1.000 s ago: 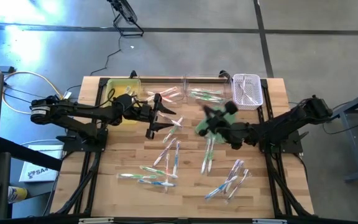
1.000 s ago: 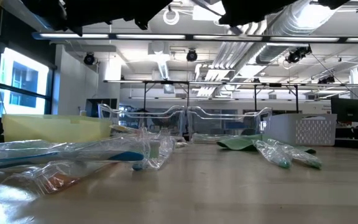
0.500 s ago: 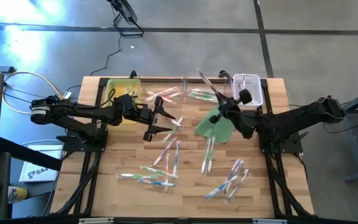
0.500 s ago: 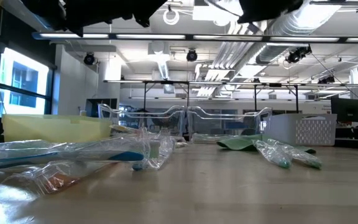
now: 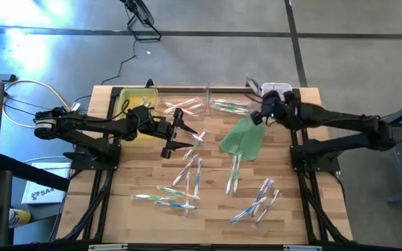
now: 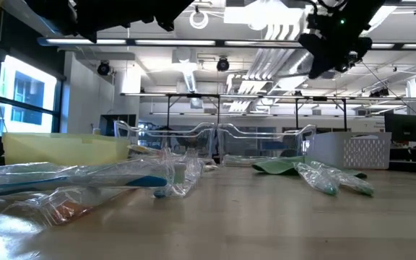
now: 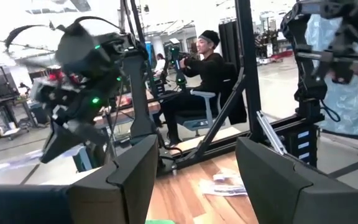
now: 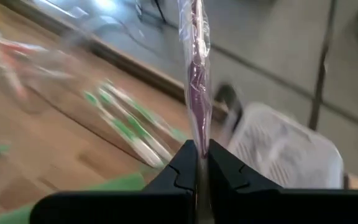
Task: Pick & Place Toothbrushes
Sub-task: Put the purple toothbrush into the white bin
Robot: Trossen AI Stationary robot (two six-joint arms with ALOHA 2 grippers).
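1. The right gripper (image 8: 197,163) pinched a purple toothbrush (image 8: 195,93) in its clear wrapper, held aloft near the white basket (image 5: 279,102) at the table's far right.
2. The left gripper (image 5: 180,132) hovered with fingers spread above the table's (image 5: 306,202) middle left.
3. Other toothbrushes (image 5: 187,178) lay scattered near the green cloth (image 5: 241,139).

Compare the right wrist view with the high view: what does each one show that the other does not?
Only the right wrist view shows the right gripper shut on a purple toothbrush in a clear wrapper. Only the high view shows the left gripper above the table and the loose toothbrushes near the front. Both show the green cloth, the white basket and the green toothbrushes in a clear tray.
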